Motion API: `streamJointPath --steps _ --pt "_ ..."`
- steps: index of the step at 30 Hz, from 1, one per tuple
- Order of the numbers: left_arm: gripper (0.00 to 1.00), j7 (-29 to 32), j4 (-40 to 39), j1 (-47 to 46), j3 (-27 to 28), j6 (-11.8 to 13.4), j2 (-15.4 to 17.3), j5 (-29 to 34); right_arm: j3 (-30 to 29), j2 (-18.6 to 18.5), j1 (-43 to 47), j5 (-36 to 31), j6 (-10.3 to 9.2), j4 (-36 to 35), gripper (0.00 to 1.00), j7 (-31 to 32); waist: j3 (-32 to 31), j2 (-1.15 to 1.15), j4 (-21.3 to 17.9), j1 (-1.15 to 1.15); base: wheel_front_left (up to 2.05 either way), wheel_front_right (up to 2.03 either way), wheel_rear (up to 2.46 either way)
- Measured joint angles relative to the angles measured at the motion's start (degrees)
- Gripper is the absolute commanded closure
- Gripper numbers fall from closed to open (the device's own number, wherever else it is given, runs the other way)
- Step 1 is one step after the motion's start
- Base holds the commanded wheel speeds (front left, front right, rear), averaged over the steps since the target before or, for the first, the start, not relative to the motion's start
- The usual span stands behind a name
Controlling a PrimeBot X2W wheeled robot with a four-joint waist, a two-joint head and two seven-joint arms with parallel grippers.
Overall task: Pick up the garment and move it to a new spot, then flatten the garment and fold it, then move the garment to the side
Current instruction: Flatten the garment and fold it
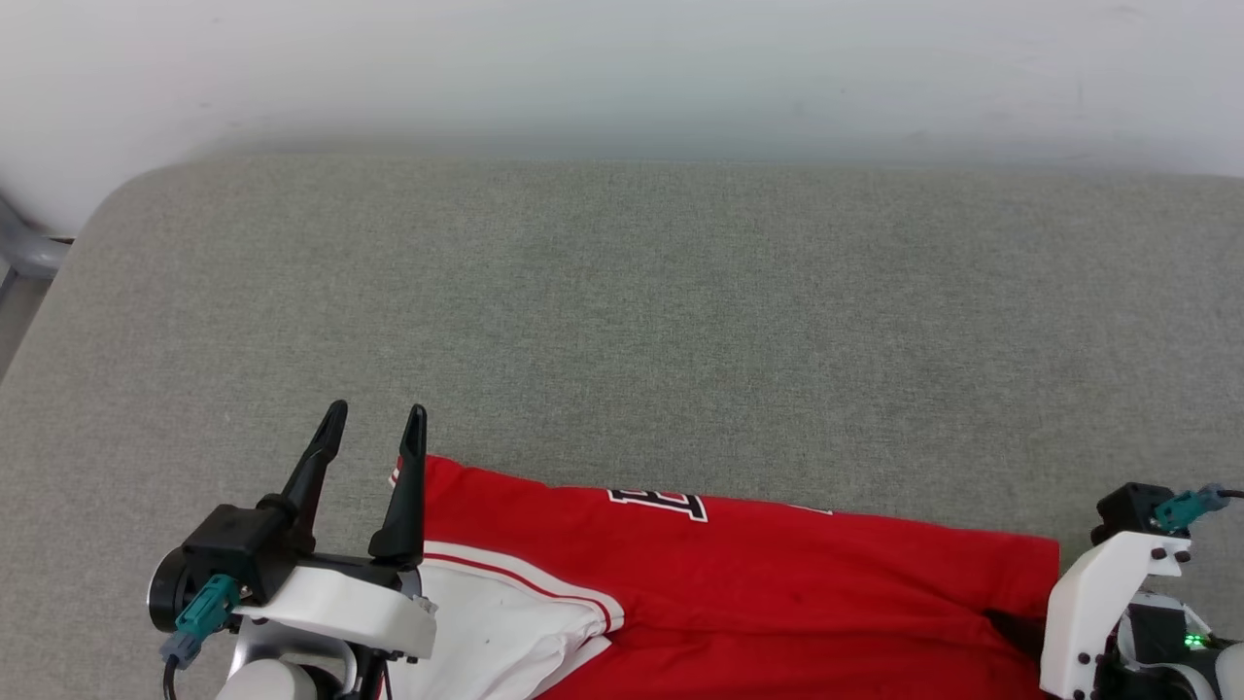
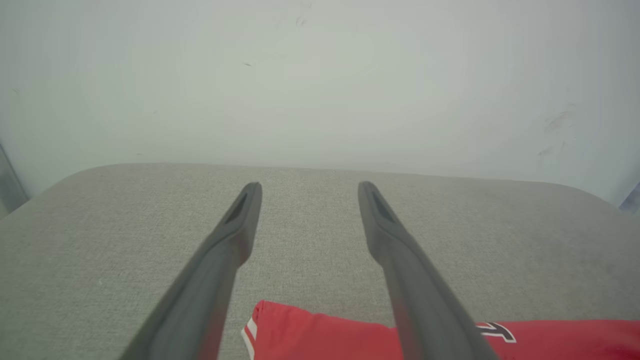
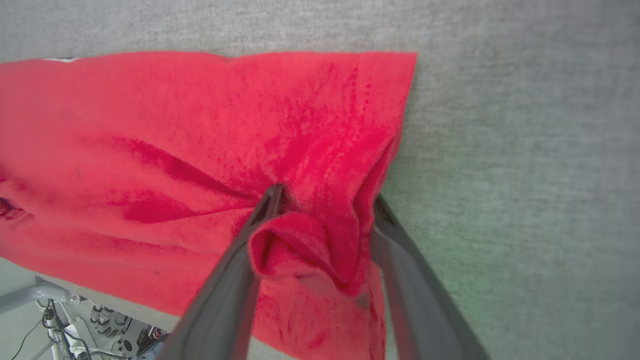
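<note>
A: Nearest first: right gripper point(image 3: 326, 196). State?

B: Its fingers point(image 3: 225, 290) point down onto the garment point(image 3: 150, 150), at the garment's right end. A bunched fold point(image 3: 305, 250) of red cloth sits in the gap and touches both inner faces. The gap is fairly wide. Clamped or merely straddled, I cannot tell.

A: Cloth around it?

B: Creases run from the fold off to that gripper's left. The garment's end edge lies just inside the right-hand finger, with grey cover past it.

A: And the left gripper point(image 1: 377, 408)?

B: Spread wide, holding nothing. It sits at the garment's other end. The finger nearer the right gripper crosses over the red corner with the striped trim point(image 2: 248, 334). The other finger is over grey cover. Contact with the cloth: cannot tell.

A: The garment as a whole?

B: It lies long along the near edge of the desk point(image 1: 622, 321), between the two grippers. The white sleeve point(image 1: 505, 622) is just beside the left gripper's wrist, on the side toward the right gripper. Black, white-edged lettering point(image 1: 661, 503) shows at the far fold line, closer to the left gripper than the right, and is only partly readable.

A: Past the fingertips?

B: The grey fabric top runs on ahead of the left gripper to rounded corners, then a pale wall point(image 1: 622, 68).
</note>
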Motion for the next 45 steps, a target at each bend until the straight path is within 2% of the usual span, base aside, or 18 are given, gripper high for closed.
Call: streamJointPath --steps 7,14,21,27,30,33,38,41,45 --pt "0.0 0.1 1.3 1.0 -0.5 0.1 0.3 0.6 1.3 -0.3 -0.6 1.7 0.03 -0.6 1.0 -1.5 -2.9 0.0 -0.8 0.0 0.0 0.0 0.0" --pt "0.0 1.0 1.2 2.7 -0.9 1.0 1.0 0.9 -1.4 -2.9 -1.4 2.3 0.04 -2.3 1.0 -2.3 -5.9 0.0 -1.9 0.0 0.0 0.0 0.0" --pt "0.0 1.7 0.6 3.9 -1.1 1.7 1.3 0.9 -11.0 -3.8 0.4 -0.3 0.04 -3.2 1.0 0.6 -7.7 0.0 -2.6 0.0 0.0 0.0 0.0" --pt "0.0 2.2 0.4 4.2 -1.3 2.1 1.4 0.9 -21.9 -2.4 1.7 -1.3 0.03 -4.9 1.0 4.2 -7.9 0.0 -2.7 0.0 0.0 0.0 0.0" --pt "0.0 2.2 0.4 4.3 -1.3 2.2 1.5 0.8 -26.1 1.6 0.7 2.8 0.03 -5.0 1.0 7.6 -7.8 0.0 -2.9 0.0 0.0 0.0 0.0" --pt "0.0 2.3 0.4 4.3 -1.4 2.3 1.5 0.7 -30.8 7.3 -2.3 10.5 0.03 -4.5 1.0 13.2 -7.7 0.0 -3.1 0.0 0.0 0.0 0.0" --pt "0.0 2.3 0.3 4.2 -1.5 2.5 1.7 0.7 -35.2 9.2 -5.7 21.0 0.03 -1.7 1.0 22.1 -7.6 0.0 -2.9 0.0 0.0 0.0 0.0" --pt "0.0 2.3 0.2 4.0 -1.6 2.5 1.8 0.7 -33.5 9.3 -7.3 31.5 0.03 5.0 1.0 24.0 -7.4 0.0 -2.5 0.0 0.0 0.0 0.0" --pt "0.0 2.5 0.1 3.7 -1.8 2.5 1.9 0.5 -26.3 9.5 -8.0 41.7 0.03 10.3 1.0 22.0 -7.0 0.0 -1.8 0.0 0.0 0.0 0.0"
